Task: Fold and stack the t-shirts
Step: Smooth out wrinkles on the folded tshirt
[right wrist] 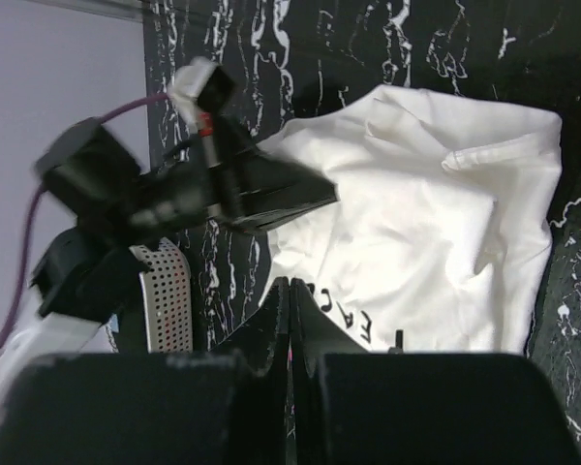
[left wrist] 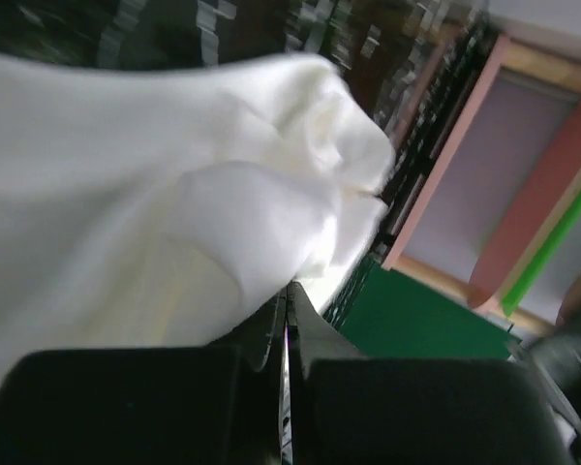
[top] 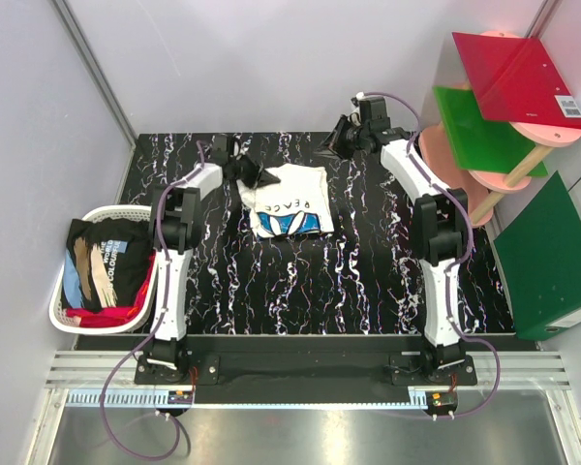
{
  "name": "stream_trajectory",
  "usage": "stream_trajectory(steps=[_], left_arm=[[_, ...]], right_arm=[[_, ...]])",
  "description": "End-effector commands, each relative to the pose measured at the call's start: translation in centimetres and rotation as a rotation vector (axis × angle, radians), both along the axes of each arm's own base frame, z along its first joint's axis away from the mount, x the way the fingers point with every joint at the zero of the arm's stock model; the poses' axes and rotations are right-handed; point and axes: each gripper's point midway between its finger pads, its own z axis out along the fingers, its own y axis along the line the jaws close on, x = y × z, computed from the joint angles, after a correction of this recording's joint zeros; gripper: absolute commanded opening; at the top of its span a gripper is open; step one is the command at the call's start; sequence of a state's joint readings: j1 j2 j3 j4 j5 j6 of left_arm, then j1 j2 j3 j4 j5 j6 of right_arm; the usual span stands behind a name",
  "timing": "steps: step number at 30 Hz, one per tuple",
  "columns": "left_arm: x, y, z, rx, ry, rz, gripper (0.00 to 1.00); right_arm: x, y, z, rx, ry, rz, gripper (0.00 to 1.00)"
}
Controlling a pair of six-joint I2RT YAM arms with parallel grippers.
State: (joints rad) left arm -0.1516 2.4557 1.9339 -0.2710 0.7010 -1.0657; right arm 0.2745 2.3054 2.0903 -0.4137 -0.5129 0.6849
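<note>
A cream-white t-shirt (top: 289, 201) with dark lettering lies partly folded on the black marbled table (top: 368, 271), at its back centre. My left gripper (top: 259, 177) is at the shirt's upper left corner and looks shut on its edge. In the left wrist view the gripper (left wrist: 288, 288) has white cloth (left wrist: 174, 213) bunched at its tips. My right gripper (top: 337, 140) is shut and empty, held above the table behind the shirt's right side. The right wrist view shows this gripper (right wrist: 290, 283), the shirt (right wrist: 436, 223) and the left gripper (right wrist: 315, 192). More tees, black with tan streaks (top: 102, 257) and red (top: 116, 315), lie in a basket.
The white basket (top: 85, 329) stands at the table's left edge. A pink shelf stand (top: 455, 170) at the back right carries a red board (top: 518, 73) and a green board (top: 484, 131). A green folder (top: 552, 257) leans at the right.
</note>
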Motion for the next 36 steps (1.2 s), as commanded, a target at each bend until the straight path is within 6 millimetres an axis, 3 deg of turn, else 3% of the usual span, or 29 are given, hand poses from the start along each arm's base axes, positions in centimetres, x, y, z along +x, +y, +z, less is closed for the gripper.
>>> stream_trajectory(steps=[1, 5, 7, 9, 10, 12, 13, 16, 18, 24, 26, 29, 30, 31, 35, 36], left_arm=[[1.3, 1.3, -2.4, -0.008, 0.102, 0.091, 0.0], [1.9, 5.4, -2.7, 0.175, 0.092, 0.196, 0.0], [2.5, 6.7, -1.3, 0.197, 0.045, 0.211, 0.0], [3.2, 6.4, 0.5, 0.132, -0.017, 0.176, 0.0], [4.2, 5.7, 2.6, 0.075, -0.093, 0.163, 0.0], [4.1, 4.1, 5.5, -0.036, -0.15, 0.097, 0.0], [4.3, 3.5, 8.0, -0.078, -0.208, 0.083, 0.0], [2.6, 1.1, 12.7, -0.117, -0.296, -0.005, 0.0], [0.7, -0.9, 13.6, -0.138, -0.297, -0.066, 0.0], [-6.0, -6.4, 12.4, -0.258, -0.2, -0.206, 0.0], [-8.5, -7.7, 10.4, -0.268, -0.137, -0.254, 0.0], [-11.4, -7.9, 7.8, -0.259, -0.042, -0.268, 0.0], [-11.9, -7.8, 8.2, -0.262, -0.057, -0.269, 0.0], [-13.1, -7.3, 6.7, -0.252, -0.014, -0.261, 0.0], [-14.4, -6.1, 7.0, -0.235, -0.037, -0.251, 0.0], [-14.7, -5.8, 8.1, -0.227, -0.078, -0.263, 0.0]], right_arm=[[-1.8, -0.8, 5.1, -0.035, -0.106, 0.029, 0.0], [-2.8, -2.2, 6.1, -0.113, -0.146, 0.024, 0.01], [-3.3, -2.7, 6.3, -0.145, -0.158, 0.027, 0.01], [-3.7, -3.1, 5.8, -0.16, -0.148, 0.032, 0.01], [-3.9, -3.1, 5.7, -0.163, -0.145, 0.034, 0.01], [-4.5, -3.1, 4.9, -0.159, -0.12, 0.044, 0.01], [-4.6, -3.0, 4.8, -0.154, -0.113, 0.045, 0.01], [-5.1, -3.0, 4.0, -0.148, -0.082, 0.05, 0.0], [-5.3, -3.0, 3.4, -0.149, -0.07, 0.054, 0.0], [-5.5, -2.9, 2.7, -0.146, -0.048, 0.057, 0.0], [-5.6, -2.9, 2.4, -0.147, -0.042, 0.058, 0.0], [-5.8, -2.9, 1.9, -0.138, -0.019, 0.062, 0.0], [-5.9, -2.7, 1.6, -0.131, -0.01, 0.066, 0.0], [-6.1, -2.5, 1.4, -0.121, 0.0, 0.078, 0.0], [-6.6, -1.9, 0.4, -0.09, 0.041, 0.105, 0.0], [-6.6, -1.7, 0.3, -0.083, 0.046, 0.112, 0.0]])
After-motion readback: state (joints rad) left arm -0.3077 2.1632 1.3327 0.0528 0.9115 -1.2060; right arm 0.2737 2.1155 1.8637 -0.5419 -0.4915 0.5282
